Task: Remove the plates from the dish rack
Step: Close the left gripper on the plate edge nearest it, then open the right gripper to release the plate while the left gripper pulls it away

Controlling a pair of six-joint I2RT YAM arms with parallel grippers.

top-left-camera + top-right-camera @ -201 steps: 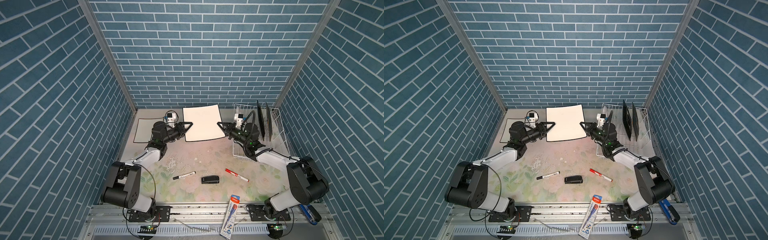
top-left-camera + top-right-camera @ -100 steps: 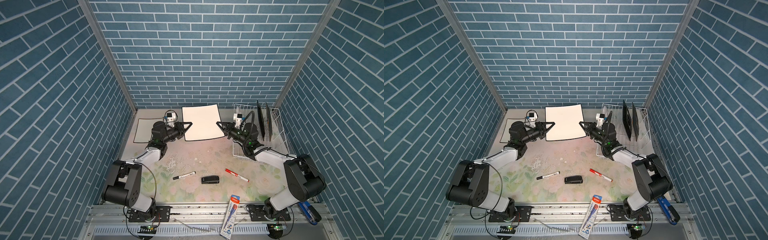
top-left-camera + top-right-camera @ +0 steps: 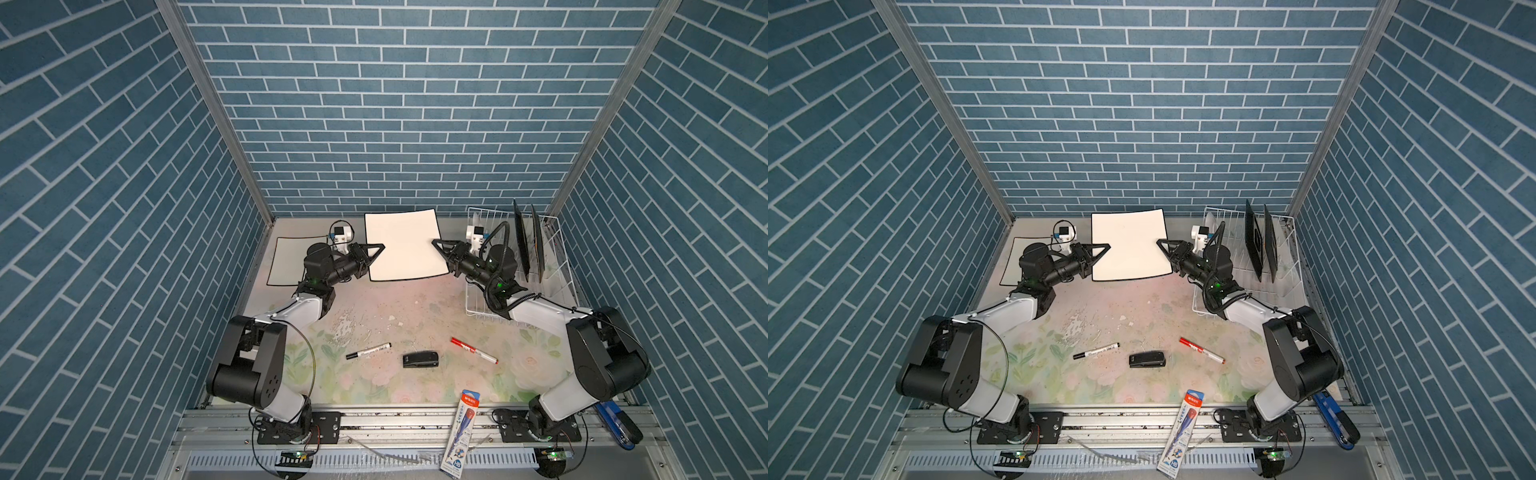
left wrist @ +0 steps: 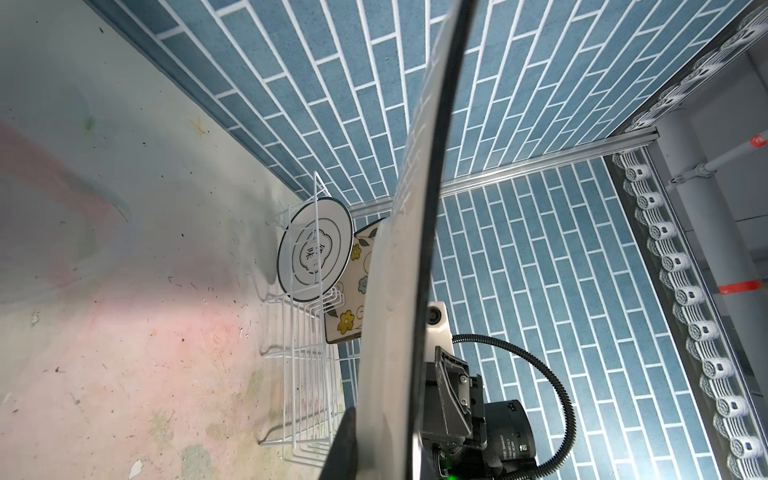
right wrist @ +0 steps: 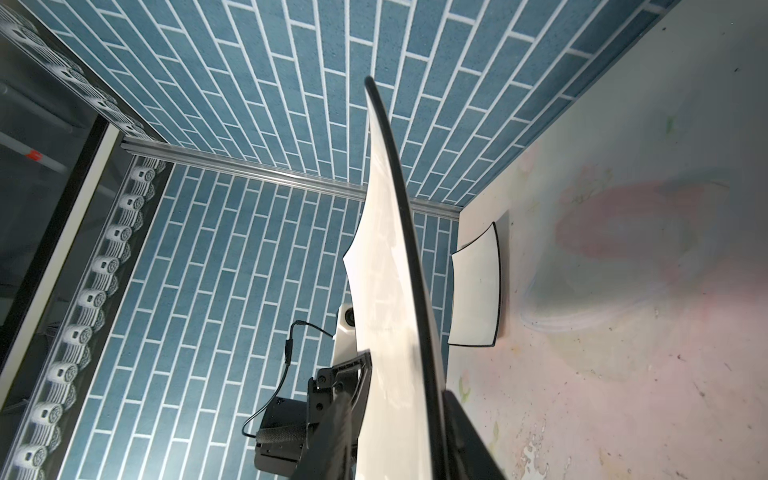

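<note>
A square white plate point(image 3: 402, 245) hangs above the bench point(image 3: 386, 307) beside the dish rack point(image 3: 557, 266). The left pincer point(image 3: 376, 250) is clamped on its edge; the right pincer point(image 3: 438, 246) straddles the opposite edge, grip unclear.

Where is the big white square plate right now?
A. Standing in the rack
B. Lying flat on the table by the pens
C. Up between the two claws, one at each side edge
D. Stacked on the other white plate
C: in both top views the white plate sits between the left claw and right claw, clear of the rack.
</note>
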